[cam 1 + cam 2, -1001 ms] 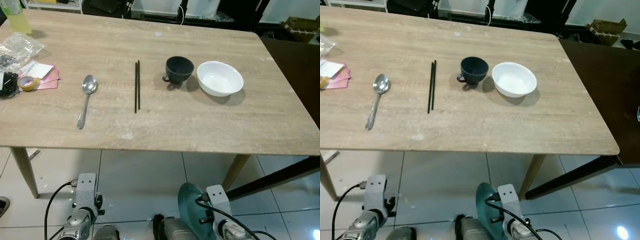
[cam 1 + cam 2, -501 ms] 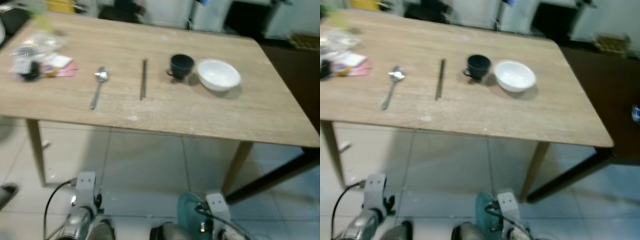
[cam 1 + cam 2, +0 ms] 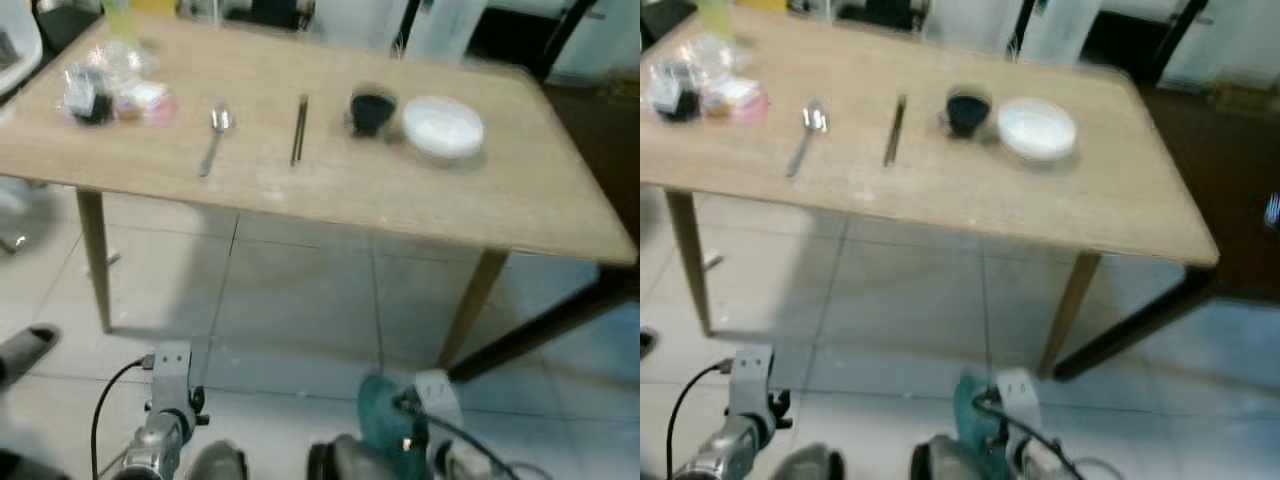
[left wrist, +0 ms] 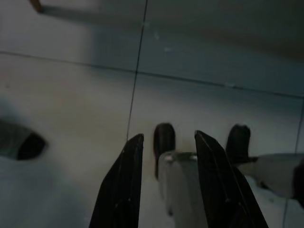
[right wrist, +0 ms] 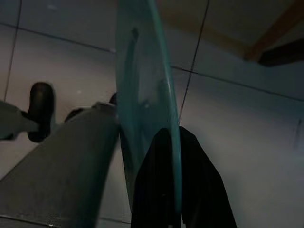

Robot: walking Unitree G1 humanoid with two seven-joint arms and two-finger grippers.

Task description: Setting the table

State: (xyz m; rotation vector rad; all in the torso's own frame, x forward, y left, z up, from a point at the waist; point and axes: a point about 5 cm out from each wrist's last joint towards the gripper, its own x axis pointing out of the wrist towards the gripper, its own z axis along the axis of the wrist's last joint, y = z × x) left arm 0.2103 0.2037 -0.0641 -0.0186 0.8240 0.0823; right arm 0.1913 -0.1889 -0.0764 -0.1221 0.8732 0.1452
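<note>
My right gripper [image 5: 173, 142] hangs low by my legs, shut on the rim of a teal plate [image 5: 142, 95], which stands edge-on above the floor tiles [image 3: 380, 440]. The left gripper [image 4: 168, 137] is open with nothing in it and hangs over the floor. Ahead stands the wooden table [image 3: 330, 190]. On it lie, in a row, a metal spoon [image 3: 214, 135], a pair of dark chopsticks [image 3: 299, 128], a dark cup [image 3: 372, 110] and a white bowl [image 3: 442, 127]. The head views are blurred.
Clutter of tape, plastic and pink paper [image 3: 110, 90] lies at the table's left end, beside a yellow bottle [image 3: 120, 15]. A dark table [image 3: 600, 120] adjoins on the right. Table legs [image 3: 95, 255] [image 3: 470, 305] stand between me and the tabletop. A dark shoe [image 3: 25, 345] lies at the left.
The whole view has shifted: the table now looks farther off and more floor shows. The things on it keep their places, and the plate stays in my right gripper.
</note>
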